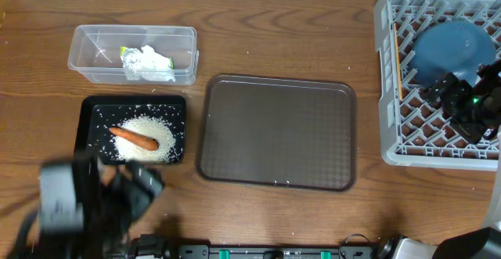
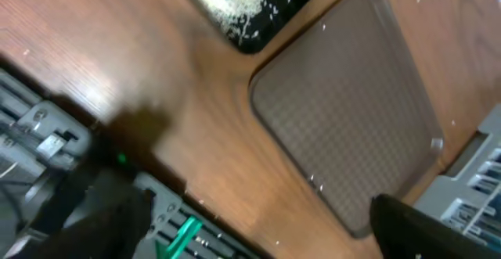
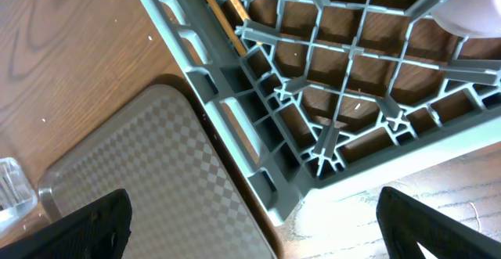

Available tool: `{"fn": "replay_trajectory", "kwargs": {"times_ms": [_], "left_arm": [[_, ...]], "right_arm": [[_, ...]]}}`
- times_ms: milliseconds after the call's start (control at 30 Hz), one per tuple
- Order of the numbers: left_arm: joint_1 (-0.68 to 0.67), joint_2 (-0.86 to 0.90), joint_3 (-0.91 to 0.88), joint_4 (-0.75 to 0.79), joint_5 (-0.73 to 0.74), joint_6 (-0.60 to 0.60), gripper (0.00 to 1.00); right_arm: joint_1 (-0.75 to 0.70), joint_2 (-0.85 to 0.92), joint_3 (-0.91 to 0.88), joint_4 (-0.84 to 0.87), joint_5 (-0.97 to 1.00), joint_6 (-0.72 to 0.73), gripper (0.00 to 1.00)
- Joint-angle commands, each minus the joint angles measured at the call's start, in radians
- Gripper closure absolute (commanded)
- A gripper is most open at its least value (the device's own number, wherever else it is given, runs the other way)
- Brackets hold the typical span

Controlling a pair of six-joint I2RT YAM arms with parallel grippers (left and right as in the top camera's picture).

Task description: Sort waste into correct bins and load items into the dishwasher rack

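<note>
The clear tub (image 1: 94,55) at the back left holds the crumpled tissue (image 1: 153,63) and the yellow-green wrapper (image 1: 125,53). The black tray (image 1: 88,126) holds the rice heap (image 1: 153,130) with the carrot (image 1: 135,138) on it; both also show in the left wrist view (image 2: 243,5). The grey rack (image 1: 387,87) at the right holds the teal bowl (image 1: 454,48) upside down and the chopsticks (image 1: 400,63) along its left wall. My left gripper (image 2: 258,220) is open and empty, high at the front left (image 1: 141,185). My right gripper (image 3: 254,220) is open and empty over the rack's front left part (image 1: 438,95). The small bowl is hidden.
The brown serving tray (image 1: 278,130) lies in the middle, between the black tray and the rack, with a few stray rice grains on it. A pale rounded thing (image 3: 477,8) sits in the rack. The rack's corner (image 3: 290,188) is close below my right fingers.
</note>
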Motion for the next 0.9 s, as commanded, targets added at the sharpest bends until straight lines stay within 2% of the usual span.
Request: {"fn": "replay_trajectory", "kwargs": {"times_ms": [0,267,700,867], "left_arm": [[0.005,-0.096,-0.015,-0.035,-0.014,0.013,0.02],[0.005,-0.276,-0.015,-0.042,-0.014,0.013,0.0],[0.002,-0.311,-0.017,-0.086,-0.019,0.03,0.02],[0.0,-0.372,-0.09,-0.056,-0.018,0.043,0.02]], "right_arm": [[-0.009,-0.006,0.005,-0.001,-0.003,-0.015,0.01],[-0.009,-0.006,0.005,-0.001,-0.003,-0.015,0.01],[-0.009,-0.006,0.005,-0.001,-0.003,-0.015,0.01],[-0.009,-0.006,0.005,-0.001,-0.003,-0.015,0.01]]}}
